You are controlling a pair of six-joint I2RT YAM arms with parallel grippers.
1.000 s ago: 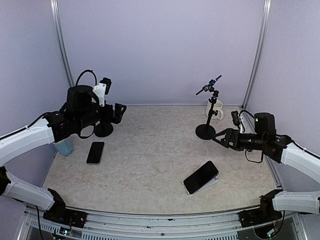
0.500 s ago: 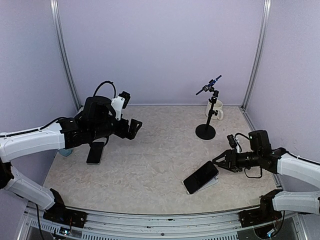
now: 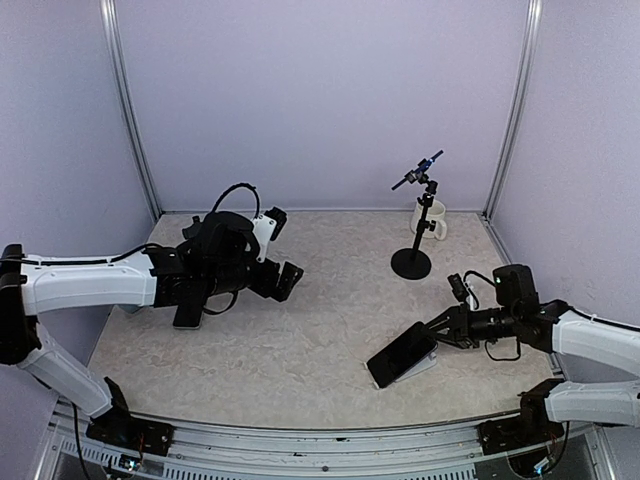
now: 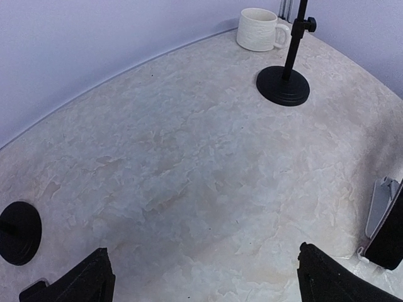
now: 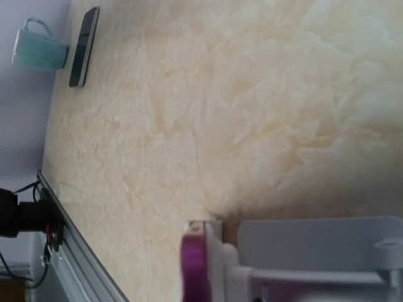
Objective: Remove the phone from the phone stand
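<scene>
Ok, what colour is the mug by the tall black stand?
White, ribbed mug; clearest in left wrist view.

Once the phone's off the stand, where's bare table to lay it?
Open: the middle, between left gripper, black tripod and phone stand; also the near strip left of the stand. Crowded: back right corner, tripod beside white mug.

Glossy phone (image 3: 401,353), matt marbled table (image 3: 320,300)

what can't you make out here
Right gripper, top view: too small and dark to tell open or shut.
Phone, left wrist view: cut off by the right edge.
Stand, right wrist view: blurred, cut by the bottom edge; phone on it unseen.
</scene>
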